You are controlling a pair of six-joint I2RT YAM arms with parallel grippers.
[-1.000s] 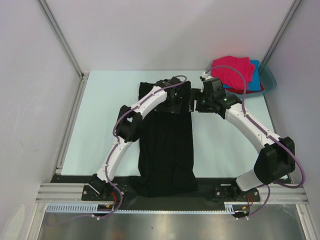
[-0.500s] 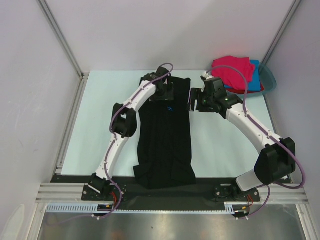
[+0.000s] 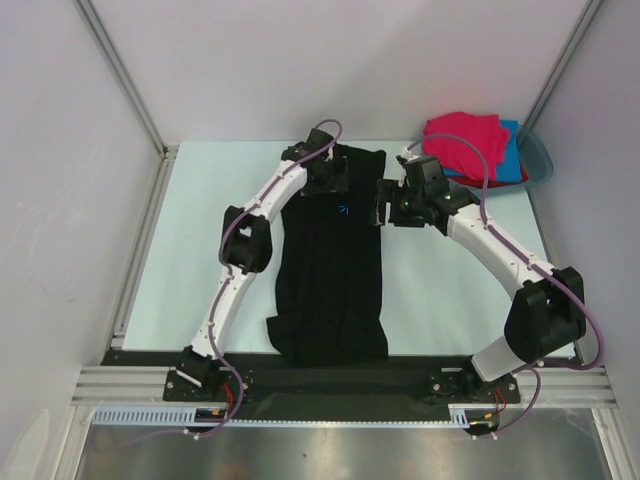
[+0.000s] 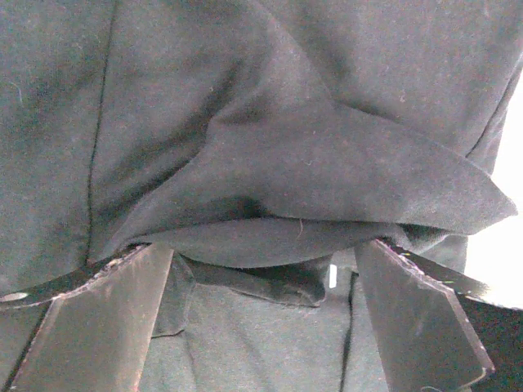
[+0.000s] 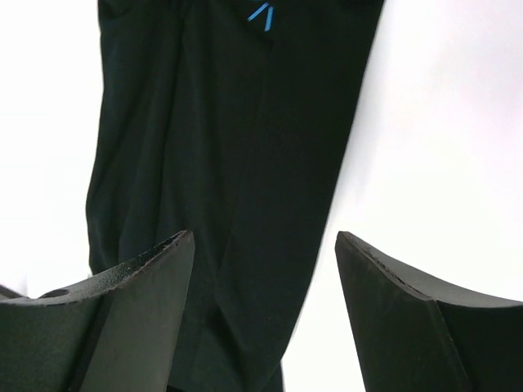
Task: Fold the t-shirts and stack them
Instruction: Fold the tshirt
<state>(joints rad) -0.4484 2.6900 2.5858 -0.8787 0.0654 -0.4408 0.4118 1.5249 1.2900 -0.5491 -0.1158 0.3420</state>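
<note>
Black shirt (image 3: 330,265) lies as a long narrow strip on the tabletop (image 3: 200,230), left of the basin (image 3: 540,152). Left hand (image 4: 261,253) is released, and only its wrist view shows a bunched fold. Right hand (image 5: 263,238) is spread and empty.

Pale table (image 3: 200,230) carries a black t-shirt (image 3: 330,280) lengthwise; teal basin (image 3: 541,152) far right.
</note>
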